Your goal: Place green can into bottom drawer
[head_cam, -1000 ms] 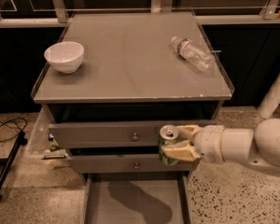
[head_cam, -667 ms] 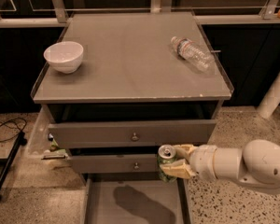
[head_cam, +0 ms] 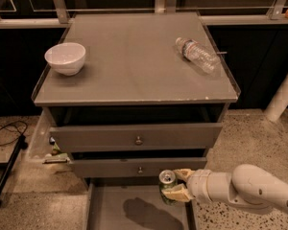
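My gripper (head_cam: 177,185) is shut on the green can (head_cam: 167,186), held upright with its silver top showing. It hangs just in front of the middle drawer's front, above the right part of the bottom drawer (head_cam: 105,210). The bottom drawer is pulled out at the bottom of the camera view, a shallow grey tray with a plain floor on which the arm's shadow falls. The white arm reaches in from the lower right.
The two upper grey drawers (head_cam: 134,137) with round knobs stand slightly open. On the cabinet top (head_cam: 129,66) a white bowl (head_cam: 65,57) sits at the left and a clear plastic water bottle (head_cam: 198,54) lies at the right. A black cable (head_cam: 7,131) lies on the floor at the left.
My gripper has moved down with the green can, from level with the top drawer's front to just above the open bottom drawer.
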`<action>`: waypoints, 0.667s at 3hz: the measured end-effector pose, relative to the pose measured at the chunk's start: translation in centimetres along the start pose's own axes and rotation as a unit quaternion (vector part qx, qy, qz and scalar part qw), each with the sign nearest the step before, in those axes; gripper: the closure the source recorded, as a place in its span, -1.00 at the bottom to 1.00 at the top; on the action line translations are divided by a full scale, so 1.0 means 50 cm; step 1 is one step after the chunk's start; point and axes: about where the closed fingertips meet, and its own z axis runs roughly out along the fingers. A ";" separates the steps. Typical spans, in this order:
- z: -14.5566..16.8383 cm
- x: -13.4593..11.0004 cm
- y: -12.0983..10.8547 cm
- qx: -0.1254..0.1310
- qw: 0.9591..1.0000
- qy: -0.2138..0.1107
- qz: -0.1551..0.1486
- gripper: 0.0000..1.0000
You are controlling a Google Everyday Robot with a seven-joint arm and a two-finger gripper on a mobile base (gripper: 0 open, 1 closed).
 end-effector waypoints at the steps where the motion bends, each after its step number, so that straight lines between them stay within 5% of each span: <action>1: 0.069 0.099 -0.023 0.009 0.999 0.028 0.027 1.00; 2: 0.072 0.099 -0.021 0.009 0.999 0.028 0.027 1.00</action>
